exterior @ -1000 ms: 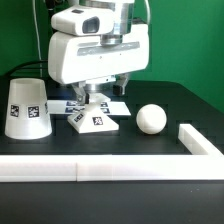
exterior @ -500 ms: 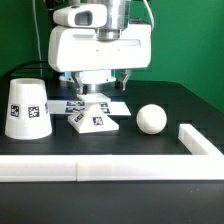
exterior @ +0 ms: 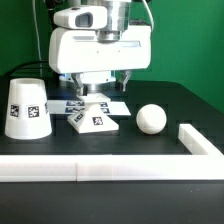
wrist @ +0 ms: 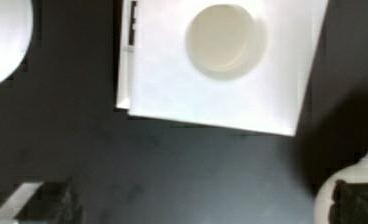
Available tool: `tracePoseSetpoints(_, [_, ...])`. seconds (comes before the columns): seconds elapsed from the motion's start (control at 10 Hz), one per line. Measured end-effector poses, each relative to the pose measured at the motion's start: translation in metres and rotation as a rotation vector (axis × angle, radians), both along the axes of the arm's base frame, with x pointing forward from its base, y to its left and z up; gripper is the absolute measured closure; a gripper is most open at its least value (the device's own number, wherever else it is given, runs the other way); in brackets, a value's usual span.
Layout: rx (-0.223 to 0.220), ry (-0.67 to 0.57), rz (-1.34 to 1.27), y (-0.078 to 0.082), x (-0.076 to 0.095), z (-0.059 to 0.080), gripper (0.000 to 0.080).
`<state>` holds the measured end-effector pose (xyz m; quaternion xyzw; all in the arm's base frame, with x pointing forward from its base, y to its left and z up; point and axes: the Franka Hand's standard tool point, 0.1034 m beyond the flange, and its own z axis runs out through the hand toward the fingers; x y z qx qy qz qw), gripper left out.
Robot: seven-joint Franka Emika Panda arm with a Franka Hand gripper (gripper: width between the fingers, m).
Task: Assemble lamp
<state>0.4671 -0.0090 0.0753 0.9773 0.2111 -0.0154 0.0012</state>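
Matte black surface with white parts spread across it.

At the exterior view's left stands a white truncated-cone plastic shade, wide end down, with black square tags on its side. Near the middle lies a pyramid-shaped white plastic base, also tagged. Just behind it lies the thin flat marker board. Toward the exterior view's right, apart from the base, rests a white ball-topped bulb. A long white rail runs along the near edge, and a shorter white bar angles back at the right.
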Motion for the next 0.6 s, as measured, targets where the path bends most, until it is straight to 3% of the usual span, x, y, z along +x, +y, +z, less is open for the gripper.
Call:
tracePoseSetpoints(0.4, [-0.001, 0.027, -0.030, -0.018, -0.027, -0.012, 0.0100])
tracePoseSetpoints(0.6, [-0.001, 0.038, -0.039, -0.016, -0.030, -0.017, 0.0100])
